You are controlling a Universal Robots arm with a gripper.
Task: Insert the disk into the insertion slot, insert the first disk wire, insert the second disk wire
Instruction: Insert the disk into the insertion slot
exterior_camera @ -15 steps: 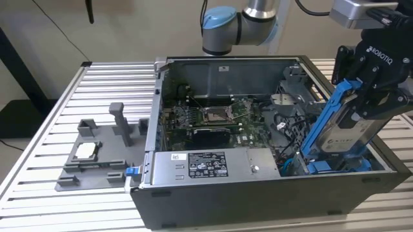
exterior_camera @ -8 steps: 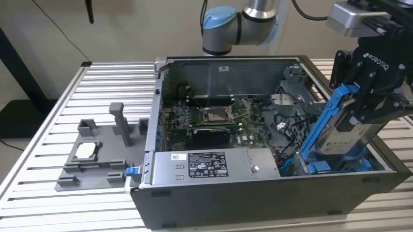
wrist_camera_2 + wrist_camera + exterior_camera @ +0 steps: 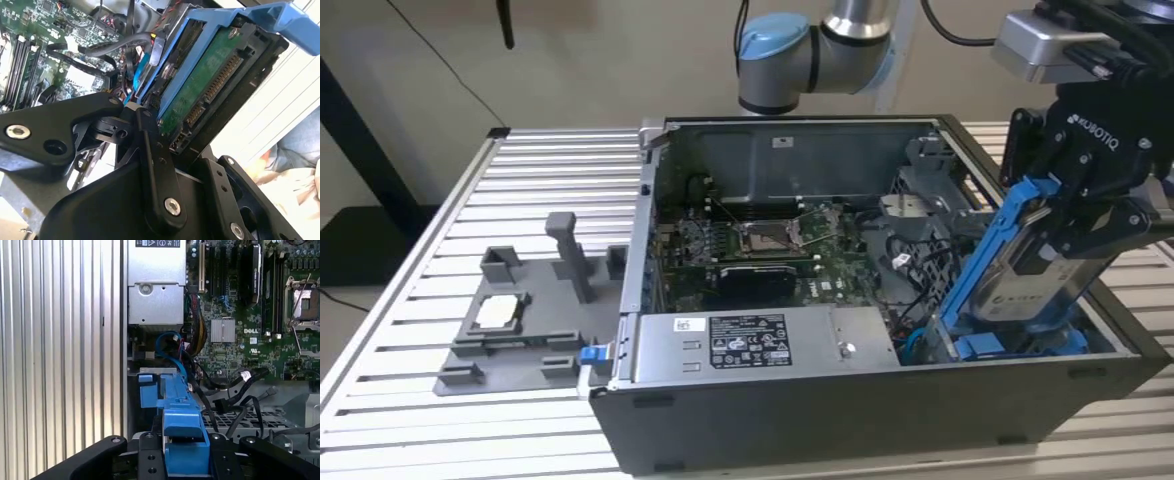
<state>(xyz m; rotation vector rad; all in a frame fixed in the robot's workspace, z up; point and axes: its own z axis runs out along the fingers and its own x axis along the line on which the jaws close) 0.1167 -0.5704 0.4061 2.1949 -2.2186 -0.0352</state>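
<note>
My gripper (image 3: 1051, 250) is shut on the disk (image 3: 1025, 288), a silver drive with a white label in a bright blue carrier (image 3: 184, 432). The disk stands steeply tilted over the open computer case's corner at the exterior view's right. Its lower end reaches down into the case by the insertion slot (image 3: 156, 371), a grey sheet-metal bay mostly hidden behind the carrier. The second wrist view shows the disk's green circuit board and connector (image 3: 210, 92) between my black fingers (image 3: 156, 150). A blue disk wire (image 3: 169, 338) and black wires (image 3: 235, 386) lie loose inside the case beside the bay.
The grey labelled power-supply box (image 3: 761, 342) lies along the case's near wall. The motherboard (image 3: 774, 240) lies on the case floor. A grey plastic fixture tray (image 3: 520, 320) sits on the slatted aluminium table (image 3: 440, 230) at the exterior view's left.
</note>
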